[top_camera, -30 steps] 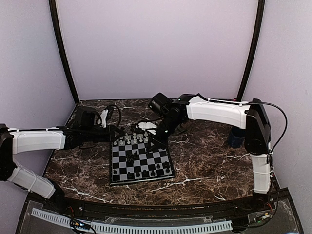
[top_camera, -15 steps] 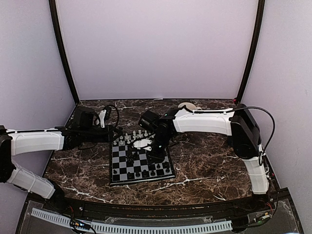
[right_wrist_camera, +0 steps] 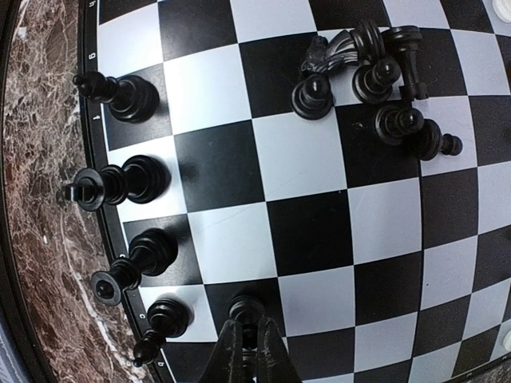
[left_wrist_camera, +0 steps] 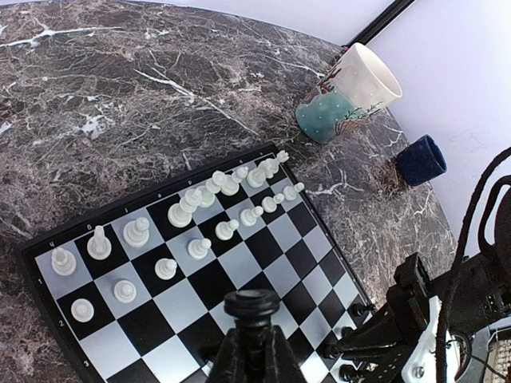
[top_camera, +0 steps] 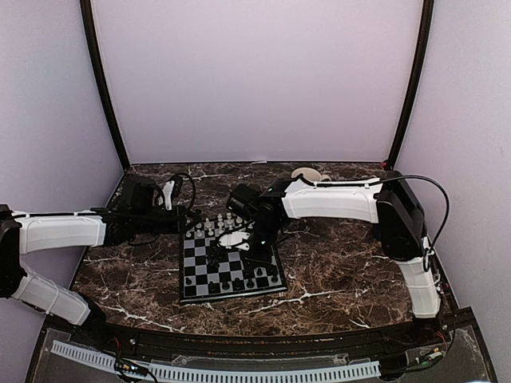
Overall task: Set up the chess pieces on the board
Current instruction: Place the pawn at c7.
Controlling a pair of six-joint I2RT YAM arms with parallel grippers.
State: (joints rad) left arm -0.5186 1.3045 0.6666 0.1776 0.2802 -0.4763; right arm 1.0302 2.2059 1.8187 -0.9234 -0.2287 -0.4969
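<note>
The board [top_camera: 209, 267] lies mid-table. White chess pieces [left_wrist_camera: 192, 206] stand in two rows at its far side, and black ones [right_wrist_camera: 128, 97] line the near edge. Several black pieces [right_wrist_camera: 375, 80] lie in a heap in the middle of the board. My left gripper [left_wrist_camera: 254, 339] is shut on a black rook-like piece [left_wrist_camera: 251, 306], held above the board. My right gripper [right_wrist_camera: 246, 335] is shut on a black pawn [right_wrist_camera: 246, 309] over a dark square in the second row from the near edge. In the top view the right gripper [top_camera: 255, 242] hangs low over the board and the left gripper [top_camera: 190, 218] is at its back left corner.
A cream and teal mug [left_wrist_camera: 347, 96] and a small blue cup [left_wrist_camera: 421, 157] stand on the marble behind and to the right of the board. The right arm [top_camera: 331, 199] reaches across the back right of the table. Walls close in the sides and the back.
The right arm has moved down, bringing its gripper low over the board. The left arm has stayed in place.
</note>
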